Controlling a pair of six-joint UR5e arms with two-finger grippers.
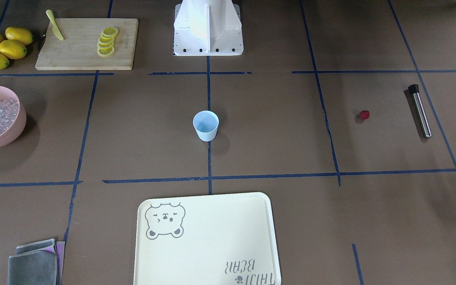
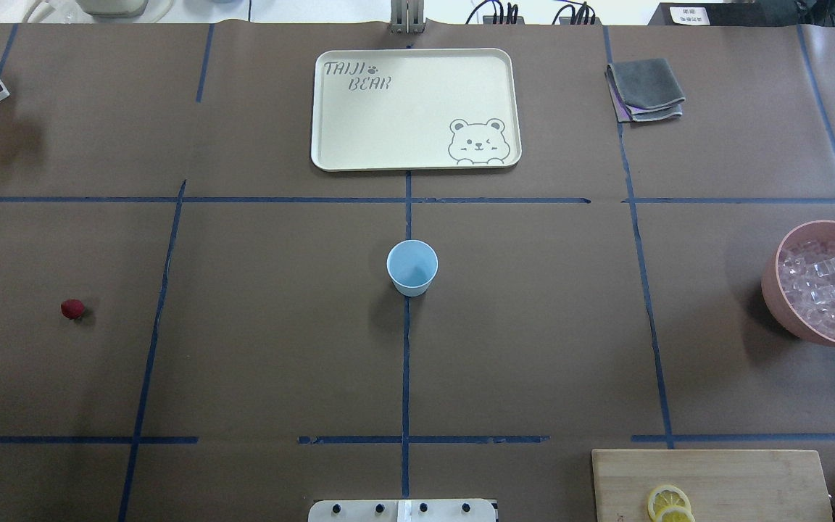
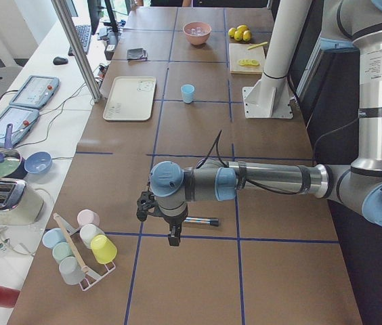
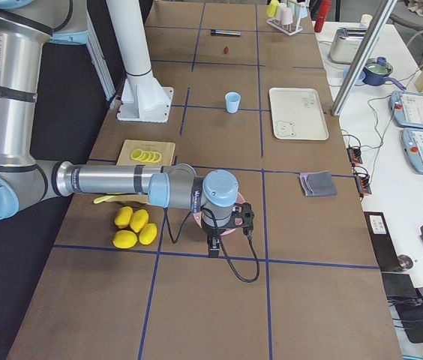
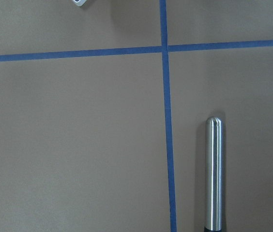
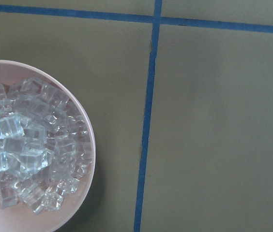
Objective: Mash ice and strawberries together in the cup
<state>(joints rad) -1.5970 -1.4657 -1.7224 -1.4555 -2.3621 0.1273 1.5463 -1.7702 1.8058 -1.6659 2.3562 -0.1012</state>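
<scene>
The pale blue cup [image 1: 206,125] stands upright and empty-looking at the table's middle; it also shows in the overhead view [image 2: 412,267]. The ice [image 6: 25,154] fills a pink bowl [image 1: 19,128] on my right side. One dark red strawberry [image 1: 364,115] lies on the paper on my left side, beside a steel muddler [image 1: 420,113]. My left gripper [image 3: 175,235] hangs over the muddler [image 5: 214,174]. My right gripper [image 4: 213,244] hangs over the pink bowl's edge. Both show only in side views, so I cannot tell whether they are open or shut.
A wooden cutting board [image 1: 73,51] with lemon slices [image 1: 107,41] and a yellow knife [image 1: 55,30], whole lemons [image 1: 4,46], a cream bear tray [image 1: 212,237], folded grey cloths [image 1: 34,263], the robot base [image 1: 208,39] and a cup rack [image 3: 79,250] at the left end.
</scene>
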